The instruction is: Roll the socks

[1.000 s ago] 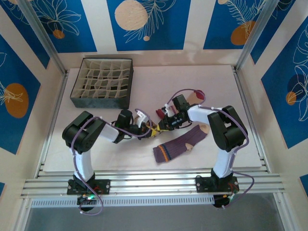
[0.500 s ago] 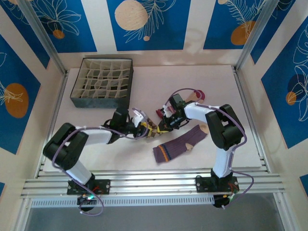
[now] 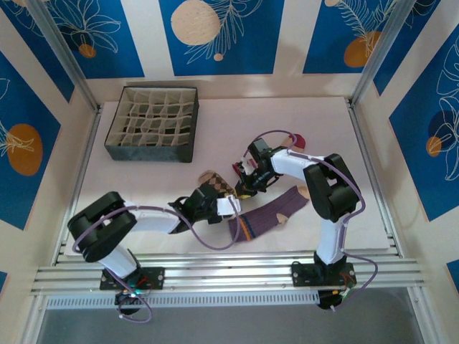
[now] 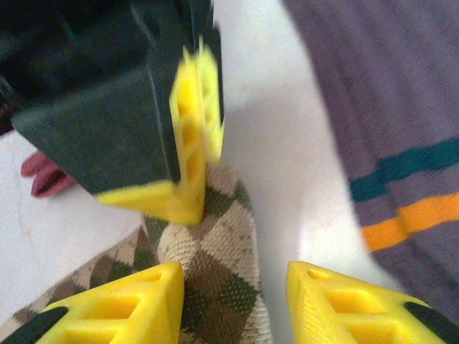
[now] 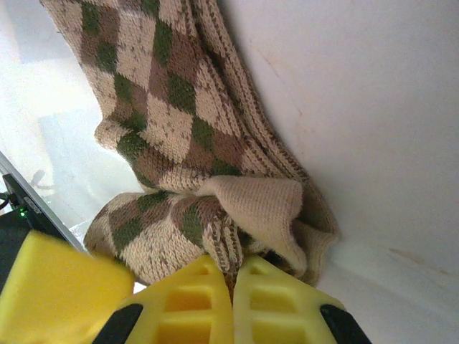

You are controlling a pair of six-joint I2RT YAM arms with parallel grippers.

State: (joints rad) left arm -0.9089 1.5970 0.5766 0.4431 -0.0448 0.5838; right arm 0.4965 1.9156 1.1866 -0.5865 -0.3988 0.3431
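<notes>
Purple sock (image 3: 269,213): flat, lower centre of the top view.
Left gripper (image 4: 231,290): jaws partly open, empty, straddling checkered sock (image 5: 172,136).
Right gripper (image 5: 233,294): pinched shut on that sock's folded end, mid-frame.
Advice: hold pinch firm; left should grip the fold squarely before rolling.

Top view: cream sock (image 3: 295,139) mostly hidden behind right arm (image 3: 326,183), red toe and sliver of cream showing. The right gripper (image 3: 244,188) is too small there to read.

Left wrist view: purple sock (image 4: 401,107) cut by top and right edges. Fingers of left gripper (image 4: 235,281) cut by bottom edge. Right gripper's finger blurred. Dark red scrap (image 4: 41,174) half behind it (cannot tell what it is).

Right wrist view: checkered sock (image 5: 165,122) cut by top edge. Its pinched fold disappears between pressed-together fingertips (image 5: 208,290), which are cut by bottom edge.
</notes>
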